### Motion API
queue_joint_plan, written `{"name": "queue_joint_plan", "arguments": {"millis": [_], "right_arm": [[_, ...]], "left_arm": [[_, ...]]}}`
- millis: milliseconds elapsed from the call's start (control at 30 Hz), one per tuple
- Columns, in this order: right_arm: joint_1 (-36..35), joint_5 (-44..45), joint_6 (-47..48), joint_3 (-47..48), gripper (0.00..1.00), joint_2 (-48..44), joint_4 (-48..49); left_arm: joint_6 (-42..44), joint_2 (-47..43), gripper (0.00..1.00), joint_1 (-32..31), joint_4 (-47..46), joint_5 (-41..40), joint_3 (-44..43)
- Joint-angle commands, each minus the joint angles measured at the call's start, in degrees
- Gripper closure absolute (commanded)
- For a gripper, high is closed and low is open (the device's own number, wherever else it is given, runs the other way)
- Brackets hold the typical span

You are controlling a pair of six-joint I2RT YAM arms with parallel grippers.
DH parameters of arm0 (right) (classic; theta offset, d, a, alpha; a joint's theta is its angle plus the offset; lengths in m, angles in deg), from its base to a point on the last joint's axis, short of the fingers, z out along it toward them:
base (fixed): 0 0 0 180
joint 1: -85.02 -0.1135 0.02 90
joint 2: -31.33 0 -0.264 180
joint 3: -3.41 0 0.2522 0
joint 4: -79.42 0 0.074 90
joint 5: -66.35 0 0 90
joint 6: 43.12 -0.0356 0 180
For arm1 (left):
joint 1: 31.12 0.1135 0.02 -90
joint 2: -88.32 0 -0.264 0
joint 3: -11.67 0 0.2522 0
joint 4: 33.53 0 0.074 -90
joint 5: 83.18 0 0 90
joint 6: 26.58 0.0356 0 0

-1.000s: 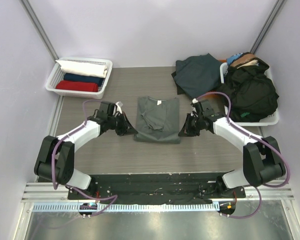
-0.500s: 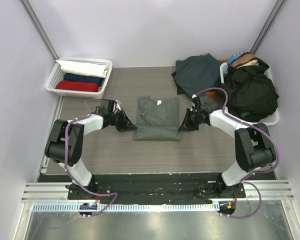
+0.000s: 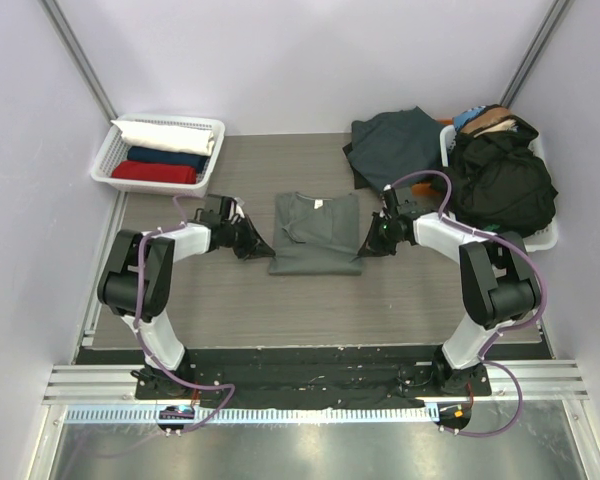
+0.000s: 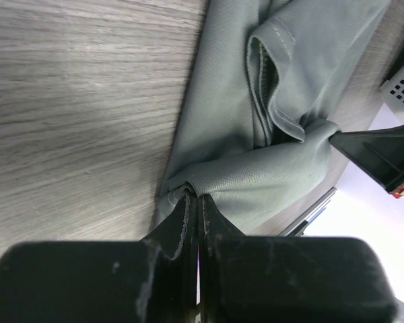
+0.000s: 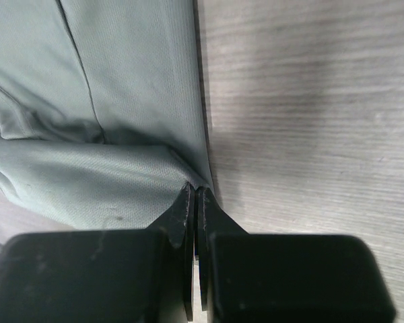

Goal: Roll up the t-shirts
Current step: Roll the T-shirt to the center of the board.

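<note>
A grey-green t-shirt [image 3: 315, 232] lies folded narrow in the middle of the table, collar away from me. My left gripper [image 3: 261, 250] is shut on its near left corner; the left wrist view shows the fabric [image 4: 256, 176] bunched at my closed tips [image 4: 194, 196]. At the near right corner my right gripper [image 3: 369, 247] is shut on the hem, whose cloth [image 5: 87, 182] is pinched at its tips [image 5: 194, 188] and doubled over. A dark teal t-shirt [image 3: 395, 145] lies at the back right. A black one [image 3: 500, 185] is piled in the right basket.
A white lattice basket [image 3: 102, 170] at the back left holds white [image 3: 165, 132], navy [image 3: 165, 157] and red [image 3: 152, 172] rolled shirts. Another white basket [image 3: 540, 243] stands at the right wall. Purple walls close in three sides.
Both grippers have moved away from the near edge with the shirt's hem in them. The near end has come down and doubled over, so the shirt lies shorter.
</note>
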Motion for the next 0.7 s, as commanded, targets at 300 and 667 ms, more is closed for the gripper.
{"name": "queue_joint_plan", "arguments": {"millis": [300,667], "right_arm": [[0.32,3.75,-0.92,2.27,0.88,-3.01,2.43],[0.24,4.9,-0.74,3.85,0.58,-11.0,0.23]], "left_arm": [[1.54,0.07,0.77,0.49,-0.15,-0.83,-3.32],[2.59,-8.98,0.69,-0.22,3.53,-5.57,-3.24]]}}
